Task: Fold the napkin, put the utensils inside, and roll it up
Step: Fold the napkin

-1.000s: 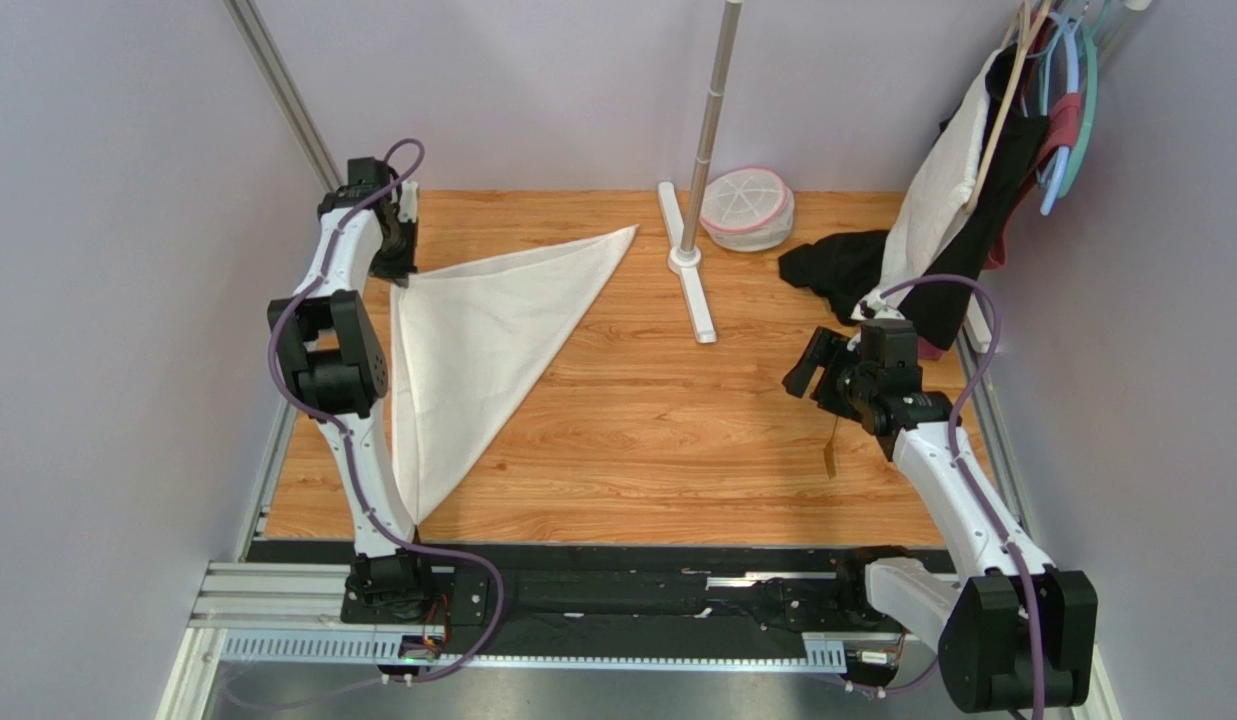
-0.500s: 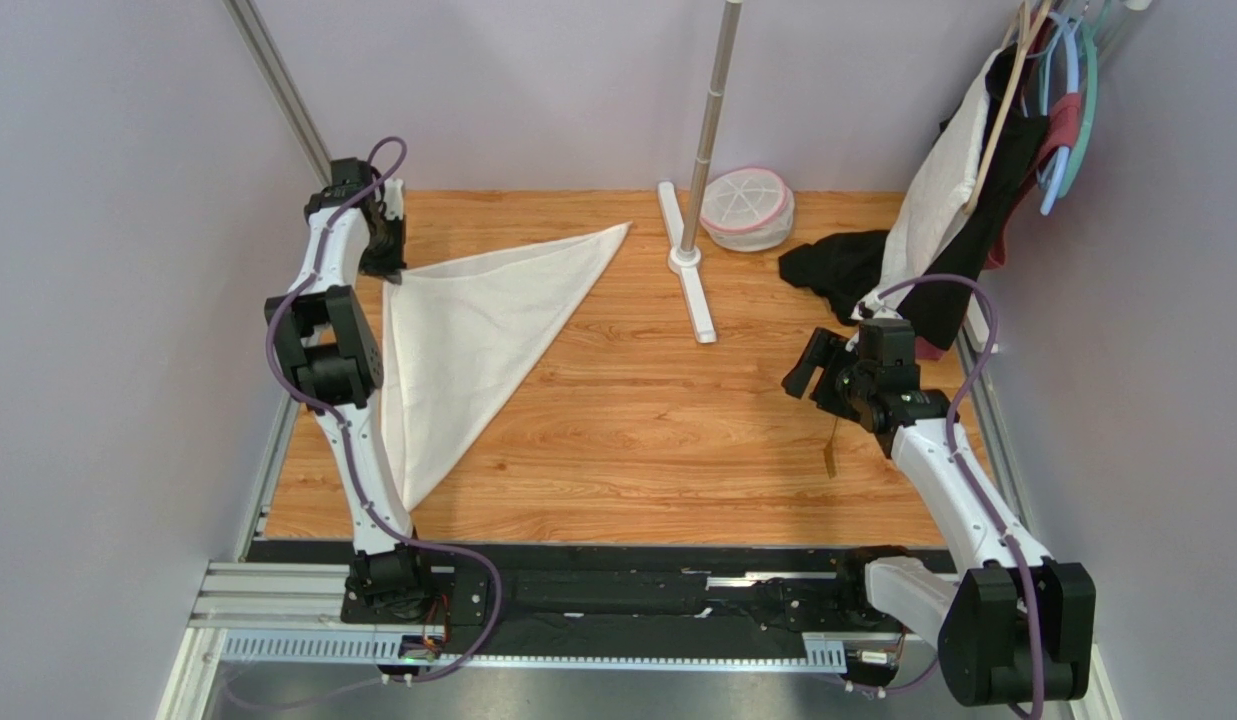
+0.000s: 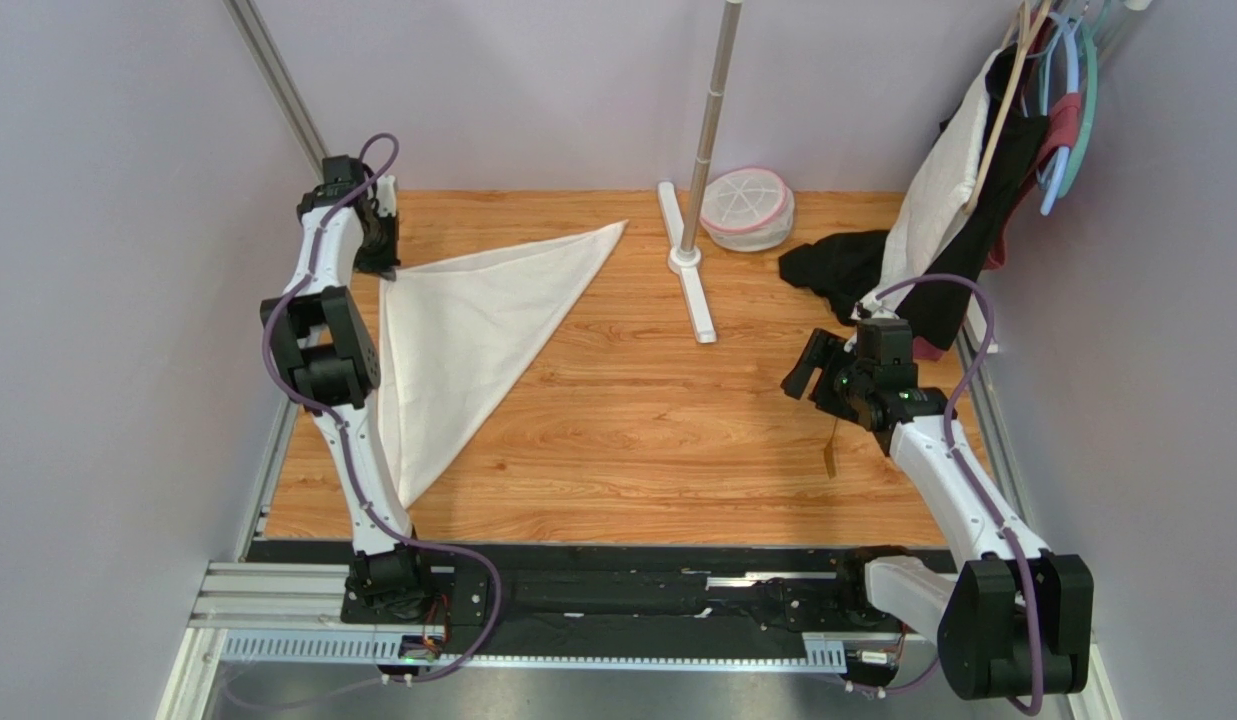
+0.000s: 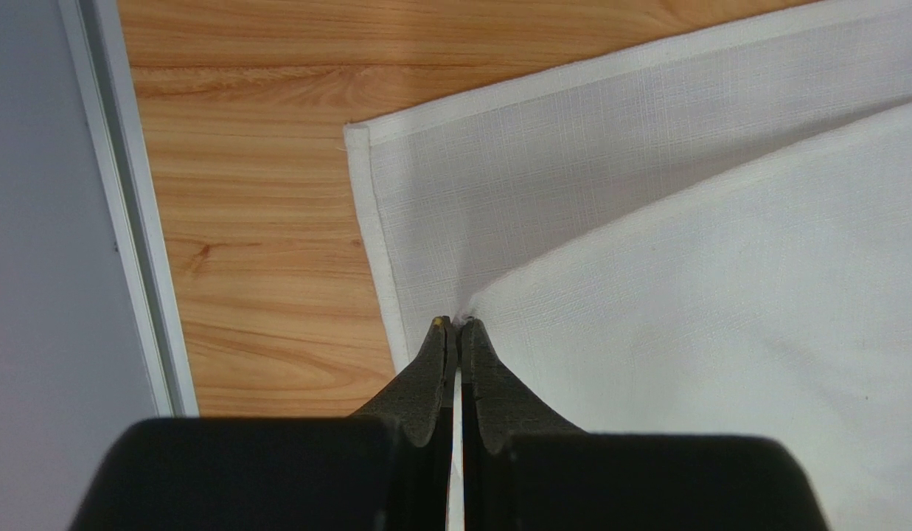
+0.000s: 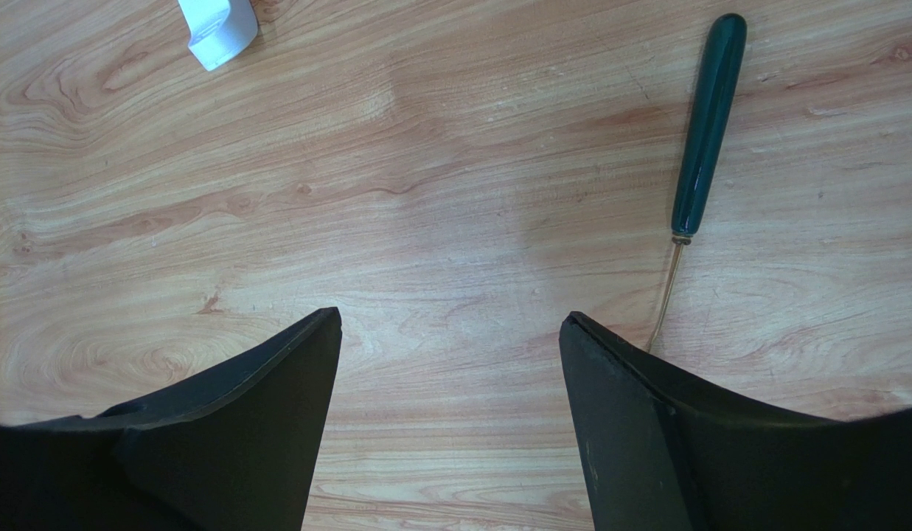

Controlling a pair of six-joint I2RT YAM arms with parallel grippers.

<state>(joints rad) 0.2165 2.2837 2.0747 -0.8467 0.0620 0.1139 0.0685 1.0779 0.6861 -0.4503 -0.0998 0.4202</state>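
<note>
Cream cloth is pinched in my left hand [image 4: 457, 323], closed tight on the top layer's corner of the napkin [image 4: 693, 277], which lies folded as a triangle on the left of the bench [image 4: 261, 221]. My right hand [image 5: 449, 332] hangs wide open and empty, the green-handled tool [image 5: 709, 122] just beside it. I judge the folding step is in hand; next this corner must be laid on the lower one and released.

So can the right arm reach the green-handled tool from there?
Probably yes. The right gripper is open over the table, and the green-handled tool lies flat just beside it, with nothing on or around it.
</note>
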